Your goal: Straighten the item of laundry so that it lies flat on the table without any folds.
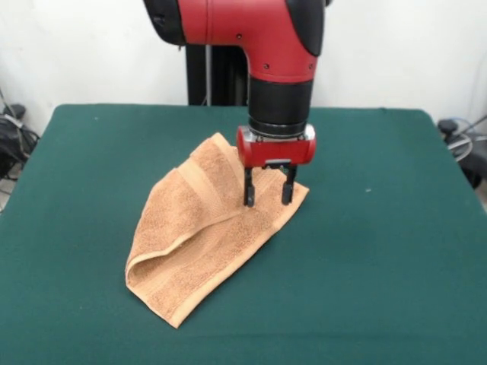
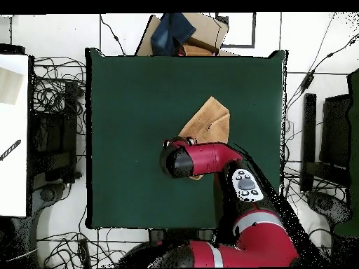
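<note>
The light orange-tan terry towel [image 1: 205, 228] lies folded over on itself on the dark green table [image 1: 380, 251], a long triangular shape with a raised fold along its left side. In the overhead view the towel [image 2: 210, 119] shows partly, its lower part hidden under the arm. My gripper [image 1: 268, 201] hangs straight down over the towel's far right corner, its two black fingers [image 1: 249, 190] apart and empty, tips at or just above the cloth. In the overhead view the gripper is hidden under the arm's red wrist [image 2: 184, 160].
Cables and equipment lie off the table's left [image 1: 11, 137] and right [image 1: 460, 141] edges. A cardboard box with blue cloth [image 2: 184, 33] sits beyond the table's top edge in the overhead view. Bare green cloth surrounds the towel on all sides.
</note>
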Robot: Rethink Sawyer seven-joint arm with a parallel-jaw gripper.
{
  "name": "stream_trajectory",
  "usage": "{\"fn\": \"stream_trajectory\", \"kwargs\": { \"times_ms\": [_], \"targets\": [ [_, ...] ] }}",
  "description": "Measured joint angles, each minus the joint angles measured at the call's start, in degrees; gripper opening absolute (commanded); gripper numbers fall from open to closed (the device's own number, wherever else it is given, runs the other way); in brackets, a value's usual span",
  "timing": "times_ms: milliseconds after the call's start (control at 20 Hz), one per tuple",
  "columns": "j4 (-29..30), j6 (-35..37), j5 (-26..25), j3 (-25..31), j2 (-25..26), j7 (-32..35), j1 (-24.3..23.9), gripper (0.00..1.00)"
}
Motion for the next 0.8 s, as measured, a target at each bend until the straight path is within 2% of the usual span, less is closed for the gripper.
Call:
{"fn": "stream_trajectory", "kwargs": {
  "times_ms": [400, 800],
  "targets": [
    [0.5, 0.0, 0.5, -0.2, -0.1, 0.0, 0.7, 1.0],
    [2.8, 0.0, 4.3, -0.2, -0.5, 0.0, 1.9, 1.0]
  ]
}}
